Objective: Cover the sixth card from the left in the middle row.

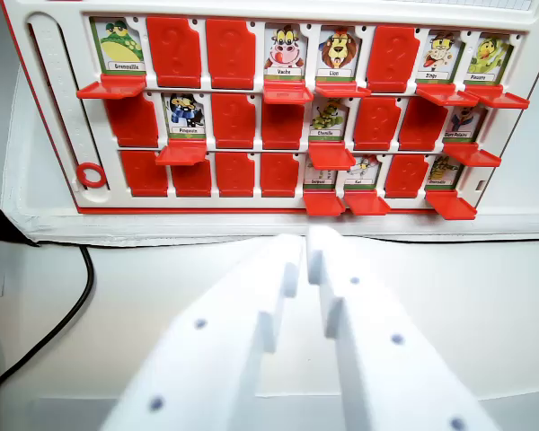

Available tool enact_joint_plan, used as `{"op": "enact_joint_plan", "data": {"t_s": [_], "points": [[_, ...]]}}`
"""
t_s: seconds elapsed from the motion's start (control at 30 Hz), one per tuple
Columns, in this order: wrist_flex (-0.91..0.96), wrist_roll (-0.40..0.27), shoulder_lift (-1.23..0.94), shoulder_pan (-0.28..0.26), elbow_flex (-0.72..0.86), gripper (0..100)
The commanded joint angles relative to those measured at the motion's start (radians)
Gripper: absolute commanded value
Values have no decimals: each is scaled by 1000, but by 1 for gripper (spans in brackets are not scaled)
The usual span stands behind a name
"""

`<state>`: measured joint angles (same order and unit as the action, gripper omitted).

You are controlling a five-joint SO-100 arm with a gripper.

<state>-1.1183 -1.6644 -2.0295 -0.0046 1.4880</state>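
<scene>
**Target slot lies ahead and to the right of my gripper**

My gripper (305,244) is low in the wrist view, fingers nearly together, only a thin gap betw. the tips, nothing held. It hangs over the white table (485,296), just short of the board's near edge, not touching.

The game board (54,108) stands ahead of me, w/ three rows of slots. In the middle row I count from the wrist view's left: red, Pingouin card open, red, red, open card (327,118) w/ a green figure, then the sixth slot (376,121). This sixth one shows a red face already, so I judge it is covered; I cannot tell for sure if my count matches the task's count, since the row's left end is partly masked by a lowered flap.

The relation that matters: the sixth slot is beyond my tips and to the wrist view's right, approx. one slot right of the open card. The flaps hinge along a left-right axis, and the sixth slot's flap is already up, so no push is needed.
</scene>
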Motion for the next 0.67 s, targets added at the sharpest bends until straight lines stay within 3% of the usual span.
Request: {"op": "enact_joint_plan", "data": {"t_s": [0.0, 0.63], "points": [[-2, 3, -54, -12, -100, 0], [8, 37, -43, -25, -127, 0]]}}
